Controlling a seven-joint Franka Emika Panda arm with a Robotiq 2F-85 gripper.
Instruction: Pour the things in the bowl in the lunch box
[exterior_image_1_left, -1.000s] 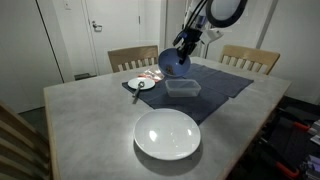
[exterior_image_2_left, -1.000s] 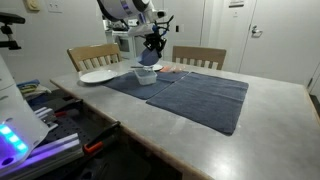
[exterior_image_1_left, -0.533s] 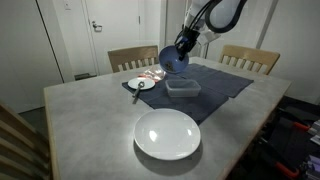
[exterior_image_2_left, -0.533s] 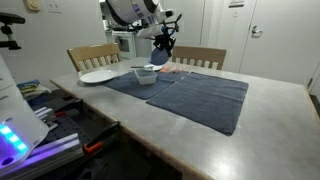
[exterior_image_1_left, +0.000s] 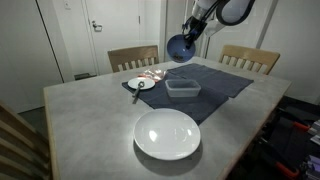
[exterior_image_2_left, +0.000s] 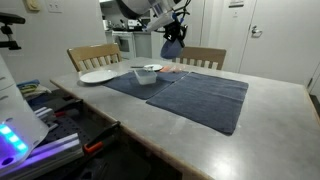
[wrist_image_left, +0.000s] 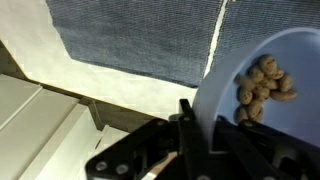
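Gripper (wrist_image_left: 195, 128) fingers pinched the rim of the round, smooth blue bowl (exterior_image_1_left: 177, 47), tilted in the air toward the grey table's (exterior_image_1_left: 90, 120) far edge. The clear rectangular lunch box (exterior_image_1_left: 182, 88) sat on dark woven cloth (exterior_image_1_left: 215, 85).

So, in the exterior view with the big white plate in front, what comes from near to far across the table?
Big white plate → clear lunch box → wooden chairs. The small saucer lies about level with the lunch box and the blue bowl is in the air, so I skip both.
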